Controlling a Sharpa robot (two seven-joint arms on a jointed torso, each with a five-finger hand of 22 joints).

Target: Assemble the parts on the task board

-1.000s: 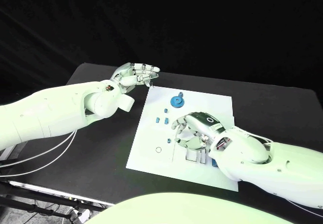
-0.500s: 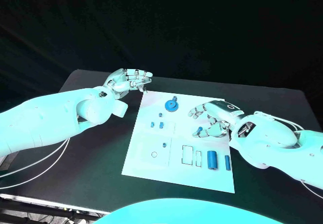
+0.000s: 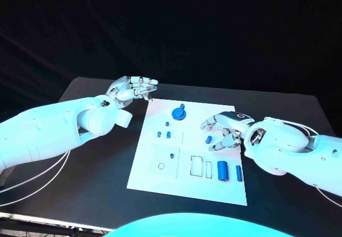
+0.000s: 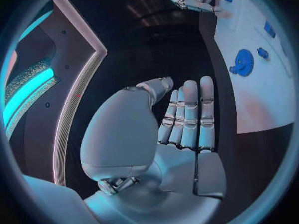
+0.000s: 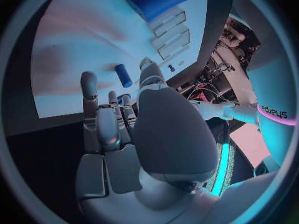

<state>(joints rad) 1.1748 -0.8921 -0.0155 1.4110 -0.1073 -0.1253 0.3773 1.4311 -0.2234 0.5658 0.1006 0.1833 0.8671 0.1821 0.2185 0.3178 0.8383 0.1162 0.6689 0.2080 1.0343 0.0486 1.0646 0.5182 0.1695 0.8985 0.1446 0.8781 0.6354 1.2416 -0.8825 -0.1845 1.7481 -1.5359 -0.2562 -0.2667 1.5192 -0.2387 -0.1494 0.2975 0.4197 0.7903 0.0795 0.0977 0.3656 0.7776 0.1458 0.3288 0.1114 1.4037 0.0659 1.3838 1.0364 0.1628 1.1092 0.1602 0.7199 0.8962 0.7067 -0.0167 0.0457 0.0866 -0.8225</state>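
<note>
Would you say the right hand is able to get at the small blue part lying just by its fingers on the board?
Probably yes. The right hand hovers over the task board with the small blue part just beside its fingertips, and nothing lies between them. The hand appears to hold nothing.

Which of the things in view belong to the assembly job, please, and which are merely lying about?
Part of the job:
task board
blue gear
small blue pegs
blue cylinder
short blue part at the right hand

Just there:
left hand
black table
white cables
</note>
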